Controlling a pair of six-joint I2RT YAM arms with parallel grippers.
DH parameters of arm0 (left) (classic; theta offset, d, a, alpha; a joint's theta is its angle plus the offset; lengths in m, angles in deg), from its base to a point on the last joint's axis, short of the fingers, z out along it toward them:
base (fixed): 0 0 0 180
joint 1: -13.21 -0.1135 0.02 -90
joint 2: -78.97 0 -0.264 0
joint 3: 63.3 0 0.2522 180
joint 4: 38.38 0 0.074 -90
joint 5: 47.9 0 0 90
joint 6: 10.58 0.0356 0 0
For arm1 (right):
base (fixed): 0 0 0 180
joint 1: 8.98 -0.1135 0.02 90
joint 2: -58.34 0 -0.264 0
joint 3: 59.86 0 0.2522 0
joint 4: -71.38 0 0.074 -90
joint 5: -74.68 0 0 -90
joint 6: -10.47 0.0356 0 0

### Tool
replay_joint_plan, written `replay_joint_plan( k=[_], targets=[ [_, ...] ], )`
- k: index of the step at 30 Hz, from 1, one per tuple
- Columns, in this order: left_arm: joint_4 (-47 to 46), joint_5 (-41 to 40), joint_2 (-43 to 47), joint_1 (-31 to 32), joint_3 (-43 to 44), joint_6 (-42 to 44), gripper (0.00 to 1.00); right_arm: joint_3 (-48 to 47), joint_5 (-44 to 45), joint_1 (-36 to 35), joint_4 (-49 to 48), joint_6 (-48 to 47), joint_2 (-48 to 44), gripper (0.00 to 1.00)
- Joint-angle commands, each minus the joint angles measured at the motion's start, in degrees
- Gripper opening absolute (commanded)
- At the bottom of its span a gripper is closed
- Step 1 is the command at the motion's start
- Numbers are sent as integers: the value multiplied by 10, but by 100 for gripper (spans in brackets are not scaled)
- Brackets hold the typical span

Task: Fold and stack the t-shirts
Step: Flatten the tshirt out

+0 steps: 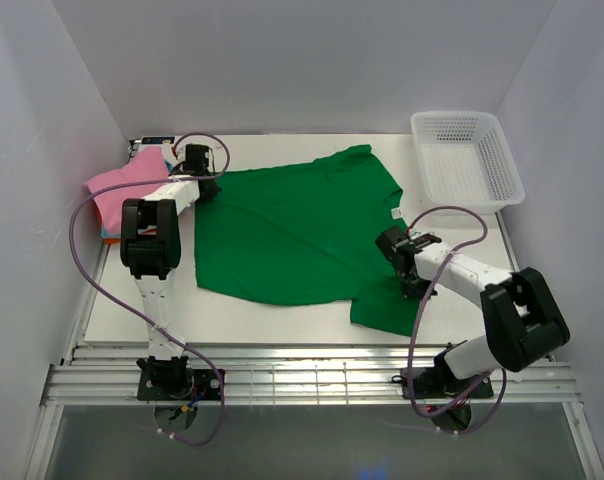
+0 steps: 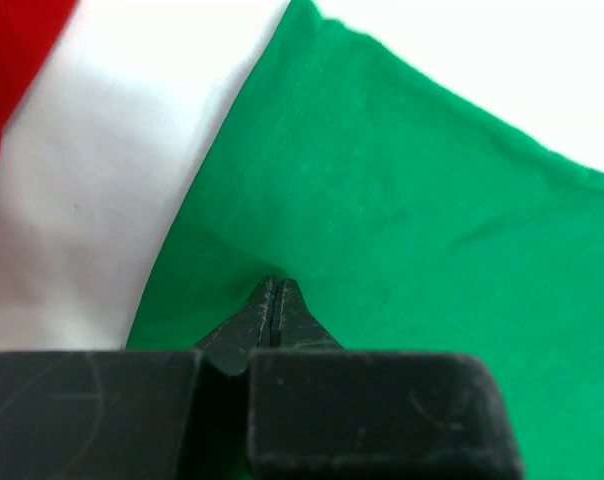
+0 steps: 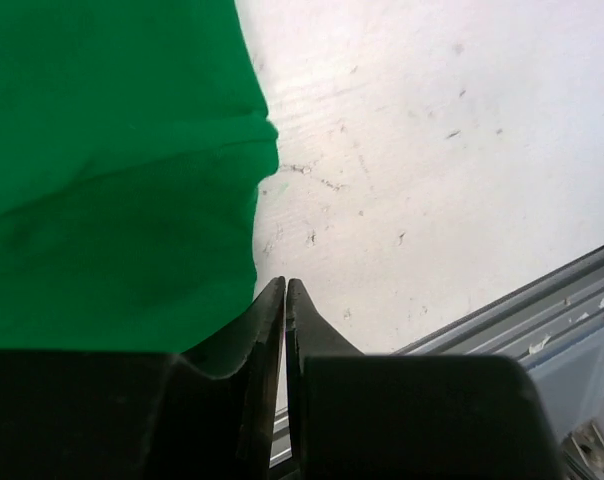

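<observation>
Top external view: green t-shirt (image 1: pixel 302 235) spread on the desk (image 1: pixel 242 322); left gripper (image 1: pixel 204 178) and right gripper (image 1: pixel 389 243) at its edges, jaws closed (any pinch of cloth unclear).

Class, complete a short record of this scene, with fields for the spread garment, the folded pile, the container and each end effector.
Spread garment: green t-shirt, lying open, not yet folded
Folded pile: pink t-shirt on top, far left
Container: white mesh basket, far right
Left end effector: shut, tips over the green cloth near its edge
Right end effector: shut, tips at the green cloth's edge
</observation>
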Motion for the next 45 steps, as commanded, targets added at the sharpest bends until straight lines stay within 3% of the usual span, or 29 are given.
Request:
replay_joint_plan(
  k=[1, 5, 7, 10, 11, 13, 14, 15, 17, 19, 21, 25, 31, 45],
  targets=[
    [-32, 10, 43, 1, 33, 23, 0, -74, 58, -3, 22, 8, -90, 10],
    [-49, -21, 83, 29, 76, 56, 0, -136, 35, -18, -10, -45, -184, 14],
    [-59, -37, 105, 42, 74, 78, 0, -124, -52, -21, -66, -102, -252, 17],
    [-48, -58, 156, 71, 37, 88, 0, -90, -187, -21, -186, -137, -329, 40],
    [-41, -72, 171, 88, 2, 87, 4, -64, -215, -22, -237, -148, -352, 53],
    [-18, -80, 211, 103, -38, 61, 12, -42, -286, -22, -281, -155, -360, 62],
    [-6, -81, 226, 114, -87, 47, 29, -28, -333, -22, -317, -160, -352, 63],
    [-6, -82, 264, 119, -117, 34, 38, -23, -364, -23, -332, -163, -341, 63],
    [-6, -90, 305, 130, -199, 3, 55, -24, -408, -27, -358, -159, -302, 63],
    [3, -97, 367, 138, -241, -17, 64, -27, -418, -44, -374, -157, -280, 62],
    [34, -109, 400, 148, -286, -33, 65, -22, -417, -57, -401, -152, -259, 61],
    [77, -123, 468, 171, -334, -52, 57, -16, -414, -83, -429, -145, -236, 61],
    [127, -135, 489, 197, -383, -95, 55, 1, -392, -109, -434, -133, -226, 60],
    [80, -183, 471, 224, -489, -151, 48, 42, -362, -123, -430, -127, -242, 59]
  ],
)
